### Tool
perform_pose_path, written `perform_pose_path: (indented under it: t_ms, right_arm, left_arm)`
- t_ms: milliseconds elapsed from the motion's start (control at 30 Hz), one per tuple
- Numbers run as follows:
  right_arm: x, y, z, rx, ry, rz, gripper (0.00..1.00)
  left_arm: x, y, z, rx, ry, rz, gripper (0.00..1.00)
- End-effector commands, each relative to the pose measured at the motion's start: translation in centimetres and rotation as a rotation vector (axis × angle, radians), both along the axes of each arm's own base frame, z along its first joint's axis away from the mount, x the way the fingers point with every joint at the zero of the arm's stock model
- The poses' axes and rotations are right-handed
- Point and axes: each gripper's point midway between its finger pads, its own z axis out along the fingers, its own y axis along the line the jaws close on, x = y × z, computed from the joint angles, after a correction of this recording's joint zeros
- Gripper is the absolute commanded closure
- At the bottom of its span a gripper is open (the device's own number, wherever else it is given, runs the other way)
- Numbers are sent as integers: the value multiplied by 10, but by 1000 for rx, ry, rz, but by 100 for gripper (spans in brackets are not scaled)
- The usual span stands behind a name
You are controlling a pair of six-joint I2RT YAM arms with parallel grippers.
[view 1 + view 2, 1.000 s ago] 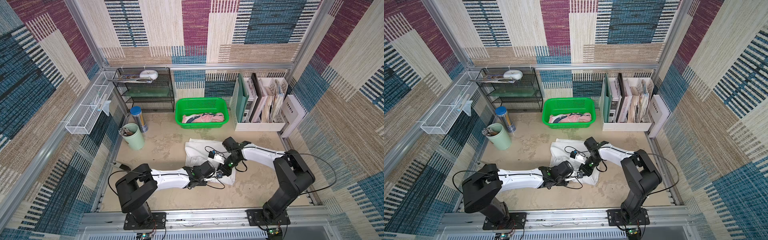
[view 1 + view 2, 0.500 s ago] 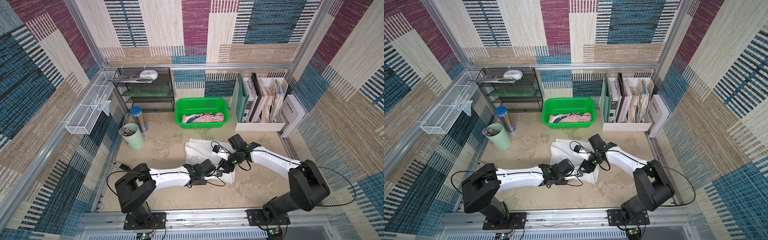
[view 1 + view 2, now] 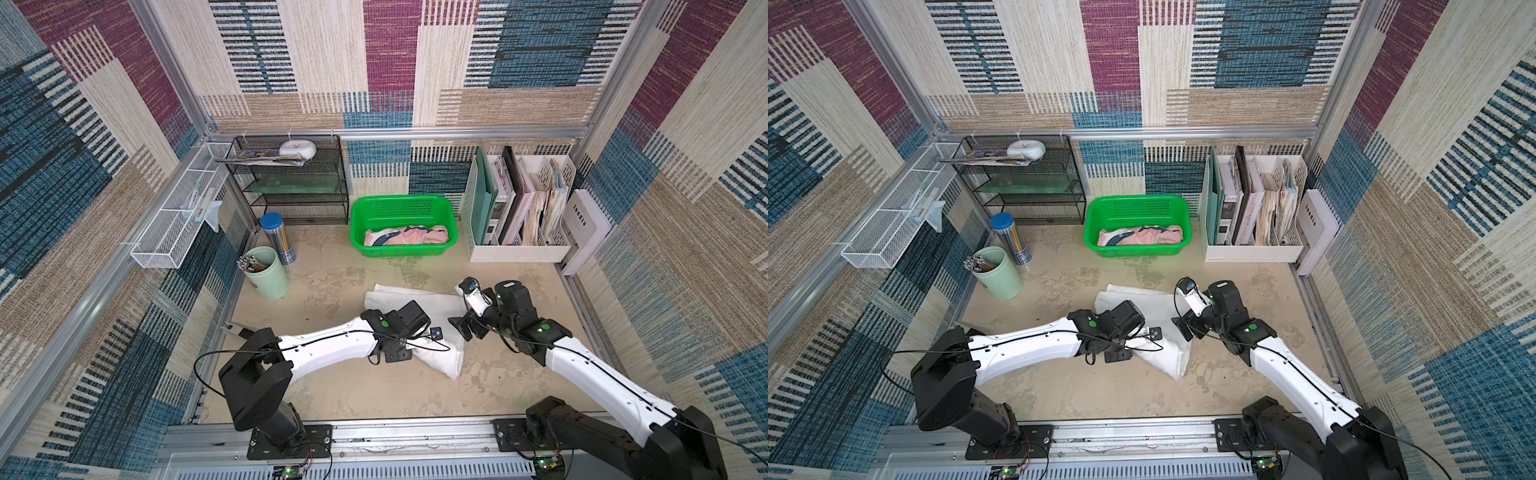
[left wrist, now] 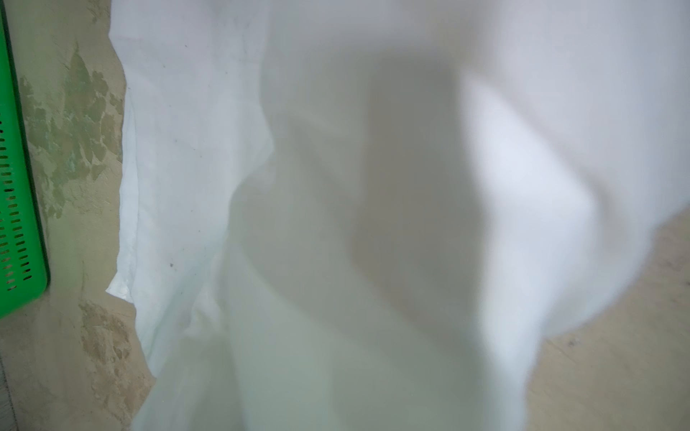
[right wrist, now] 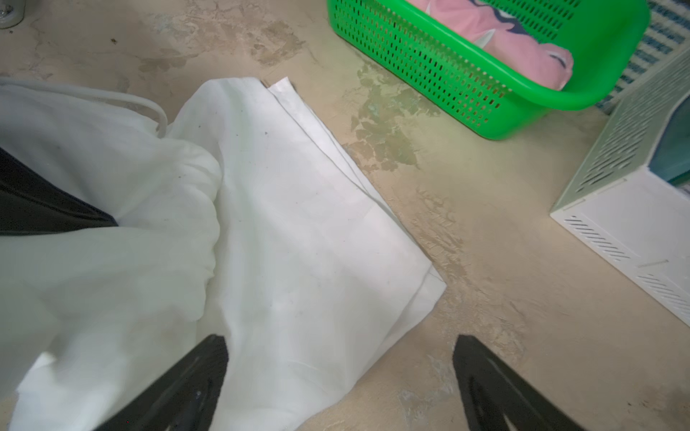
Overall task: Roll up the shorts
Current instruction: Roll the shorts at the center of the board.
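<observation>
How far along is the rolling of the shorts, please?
Done, it seems: the pink shorts lie bundled in the green basket. In hand: the left gripper is shut on the bunched end of the white shorts; the right gripper hangs open over their edge. Left: rolling their flat remainder.

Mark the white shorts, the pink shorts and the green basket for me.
white shorts (image 5: 298,224): right wrist view, on the flat folded panel.
pink shorts (image 3: 419,237): a top view, on pink cloth inside the basket.
green basket (image 3: 401,251): a top view, on its near wall.
</observation>
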Motion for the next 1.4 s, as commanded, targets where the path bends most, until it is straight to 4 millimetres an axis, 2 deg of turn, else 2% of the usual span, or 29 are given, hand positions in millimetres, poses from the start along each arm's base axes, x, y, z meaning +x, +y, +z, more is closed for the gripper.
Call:
perform_pose_path:
  t_ms: [0,200,333,500,600,733,933,1067,1167,1367]
  right_arm:
    - [10,-2,29,39,-111,-29,0]
    - [-9,5,46,10,-161,99,5]
    - [-19,7,50,4,-185,143,6]
    - [-35,19,50,-20,-209,250,7]
    - [-44,25,39,-83,-193,299,9]
    - [-61,36,26,-176,-228,384,8]
    - [-93,57,13,-230,-288,521,6]
    - [-112,70,-17,-277,-266,629,5]
    - [-115,75,-34,-335,-230,650,6]
    - [-116,88,-50,-353,-236,639,5]
  left_arm:
    - [-13,7,8,-12,117,23,100]
    - [-17,9,17,-34,317,74,100]
    - [-19,8,10,-21,427,95,100]
    - [-31,0,0,4,579,89,100]
    - [-36,-3,-8,16,668,90,100]
    - [-45,-8,-16,18,847,107,100]
    - [-43,-11,-45,68,957,153,100]
    - [-39,-12,-54,60,1001,170,100]
    - [-37,-11,-61,63,1025,185,100]
    - [-36,-9,-67,68,1043,196,100]
